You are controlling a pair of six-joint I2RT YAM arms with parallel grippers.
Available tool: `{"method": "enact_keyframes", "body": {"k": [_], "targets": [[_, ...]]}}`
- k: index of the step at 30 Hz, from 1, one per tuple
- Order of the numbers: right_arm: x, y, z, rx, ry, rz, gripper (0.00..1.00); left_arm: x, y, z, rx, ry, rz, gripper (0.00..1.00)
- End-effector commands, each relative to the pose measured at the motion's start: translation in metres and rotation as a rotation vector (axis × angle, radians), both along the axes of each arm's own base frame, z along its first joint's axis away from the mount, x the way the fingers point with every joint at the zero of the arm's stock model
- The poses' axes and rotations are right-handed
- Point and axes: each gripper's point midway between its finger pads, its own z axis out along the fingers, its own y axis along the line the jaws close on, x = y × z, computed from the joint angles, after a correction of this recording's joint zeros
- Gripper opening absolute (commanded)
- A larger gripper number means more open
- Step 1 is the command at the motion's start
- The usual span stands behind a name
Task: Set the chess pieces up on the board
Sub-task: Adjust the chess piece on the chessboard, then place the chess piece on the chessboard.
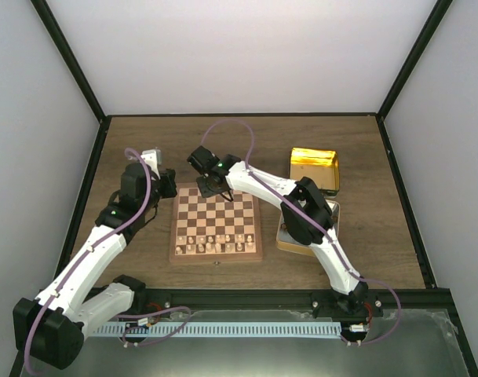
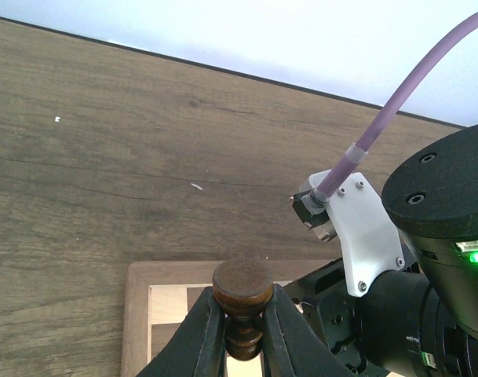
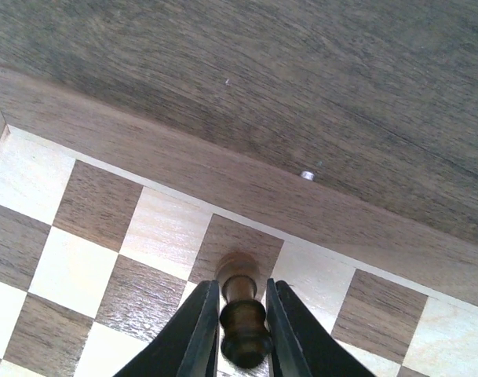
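Right wrist: right end effector (image 3: 242, 287) part open around a chess piece, left end effector (image 2: 242, 302) pinches one lengthwise

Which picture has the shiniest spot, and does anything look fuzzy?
Top view: the gold tin gleams brightest with glare, and the pale chessmen on the board are too tiny to look crisp. Left wrist view: even light, and the dark piece in the left gripper looks sharp. Right wrist view: the second dark piece between the right gripper's fingers is slightly fuzzy, the table behind sharper.
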Motion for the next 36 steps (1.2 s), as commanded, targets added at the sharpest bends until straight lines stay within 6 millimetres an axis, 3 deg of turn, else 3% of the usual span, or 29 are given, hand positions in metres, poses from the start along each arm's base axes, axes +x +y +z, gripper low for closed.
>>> {"method": "enact_keyframes", "body": {"k": [1,6,15,23,33,36], "targets": [[0.0,0.006,0.017,0.013,-0.016,0.014,0.2,0.001,-0.001,0.0,-0.01,-0.009,-0.003,0.05],[0.003,0.013,0.018,0.029,-0.02,0.028,0.26,0.002,-0.001,0.0,-0.011,-0.008,-0.004,0.05],[0.006,0.025,0.068,0.181,-0.072,0.024,0.39,0.005,-0.005,0.007,-0.02,-0.019,-0.024,0.05],[0.006,0.003,0.054,0.164,-0.054,-0.031,0.41,0.003,-0.01,0.004,-0.032,-0.013,-0.046,0.06],[-0.005,0.004,0.038,0.183,0.0,-0.015,0.53,0.001,-0.012,0.003,-0.038,-0.012,-0.059,0.08],[-0.006,0.002,0.043,0.196,-0.008,-0.018,0.56,0.001,-0.014,0.004,-0.038,-0.016,-0.078,0.08]]}}
